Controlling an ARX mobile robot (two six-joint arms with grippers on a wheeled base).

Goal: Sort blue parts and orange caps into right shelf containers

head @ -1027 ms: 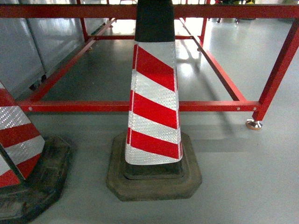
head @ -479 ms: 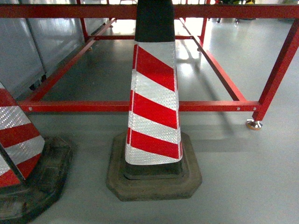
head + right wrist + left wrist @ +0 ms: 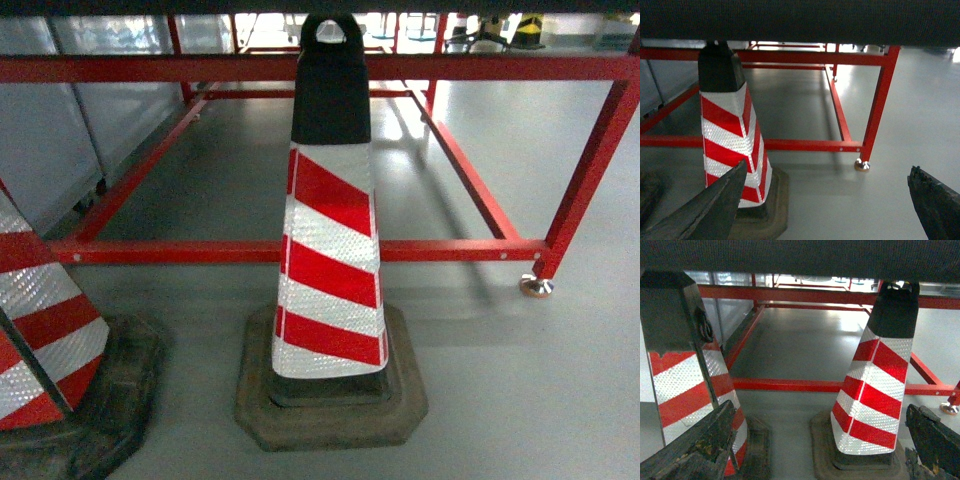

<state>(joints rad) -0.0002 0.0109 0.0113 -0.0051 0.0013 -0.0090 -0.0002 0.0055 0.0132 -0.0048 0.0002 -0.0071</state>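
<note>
No blue parts, orange caps or right shelf containers show in any view. My left gripper [image 3: 822, 445] hangs open above the grey floor, its worn black fingers [image 3: 705, 445] at the frame's lower corners with nothing between them. My right gripper [image 3: 832, 200] is likewise open and empty, one of its fingers [image 3: 932, 200] at the lower right. Neither gripper appears in the head view.
A red-and-white striped traffic cone [image 3: 330, 260] on a black base stands straight ahead, and a second cone [image 3: 45, 330] stands at the left. Behind them runs a low red metal frame [image 3: 450, 250] with a metal foot [image 3: 536, 286]. Grey panels [image 3: 50, 130] line the left.
The head view has shifted upward: the cone's black top with its handle hole now shows, and the red frame and foot sit lower in the picture.
</note>
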